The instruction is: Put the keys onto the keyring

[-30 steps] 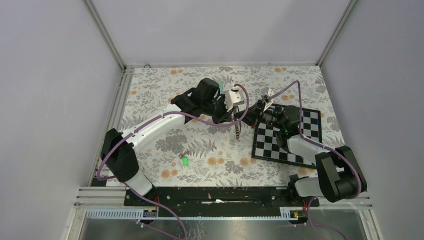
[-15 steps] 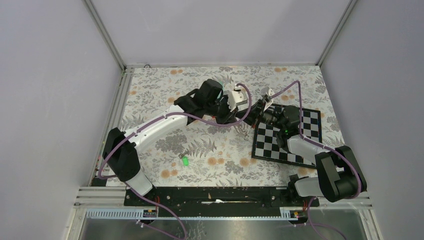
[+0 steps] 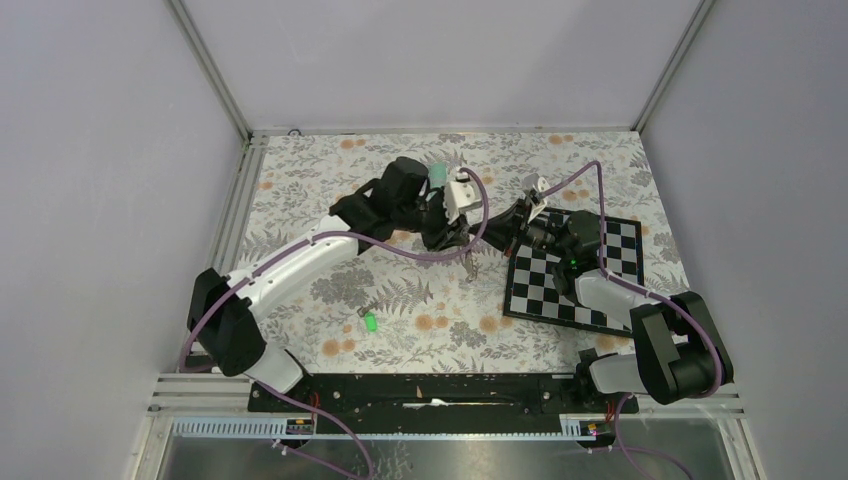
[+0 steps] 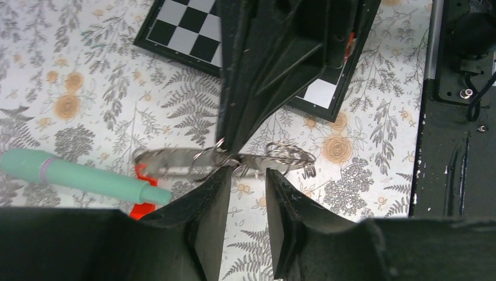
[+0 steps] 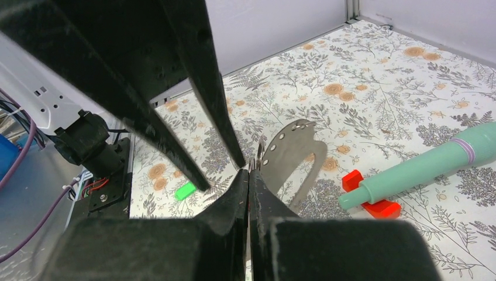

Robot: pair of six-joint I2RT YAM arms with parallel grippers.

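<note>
The keyring (image 5: 292,153) is a flat grey strap loop with thin wire rings, held above the table. My right gripper (image 5: 248,171) is shut on a wire ring at the strap's edge. In the left wrist view the strap (image 4: 169,161) hangs crosswise just past my left gripper (image 4: 248,174), which is open, its left fingertip (image 4: 219,178) touching the rings. In the top view both grippers meet mid-table, left (image 3: 452,228) and right (image 3: 497,232), with the strap (image 3: 470,262) dangling below. The green-headed key (image 3: 370,322) lies on the cloth, also in the right wrist view (image 5: 186,191). I cannot make out the plain key.
A teal stick (image 4: 76,175) on a red base (image 4: 143,205) lies under the grippers, also in the right wrist view (image 5: 421,167). A chessboard (image 3: 575,275) lies under the right arm. Metal rails edge the flowered cloth; the black base bar (image 4: 450,146) runs along the near side.
My left arm's elbow swung left and its gripper opened slightly beside the right fingers. The strap dangles below the grippers again. The right arm and the green key stayed put.
</note>
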